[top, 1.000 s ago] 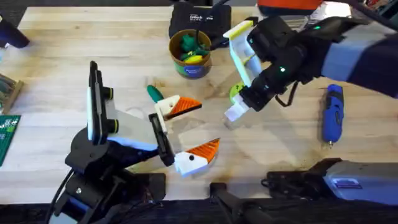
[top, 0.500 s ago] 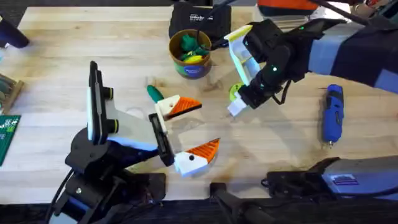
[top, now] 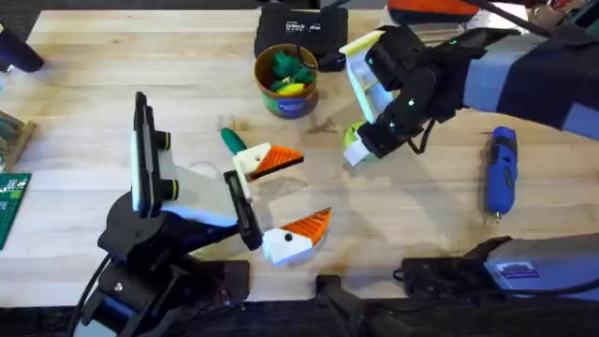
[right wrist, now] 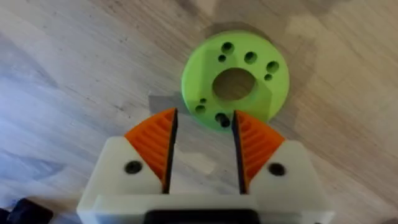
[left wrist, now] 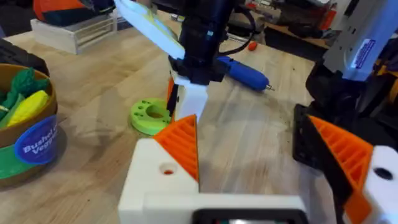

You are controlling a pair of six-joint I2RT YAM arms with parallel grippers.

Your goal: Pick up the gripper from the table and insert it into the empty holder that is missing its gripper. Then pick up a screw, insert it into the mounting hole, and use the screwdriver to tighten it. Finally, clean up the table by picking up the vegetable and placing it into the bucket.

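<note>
Hovering over the lime disc (right wrist: 236,78), the right gripper (right wrist: 202,146) has jaws apart, empty; left gripper (left wrist: 267,152) likewise. Vegetable (top: 231,140) remains outside the bucket (top: 287,82).

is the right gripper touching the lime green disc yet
Cannot tell. In the right wrist view the right gripper is open with the green disc just past the jaws' tips, but whether they meet it is unclear.
</note>
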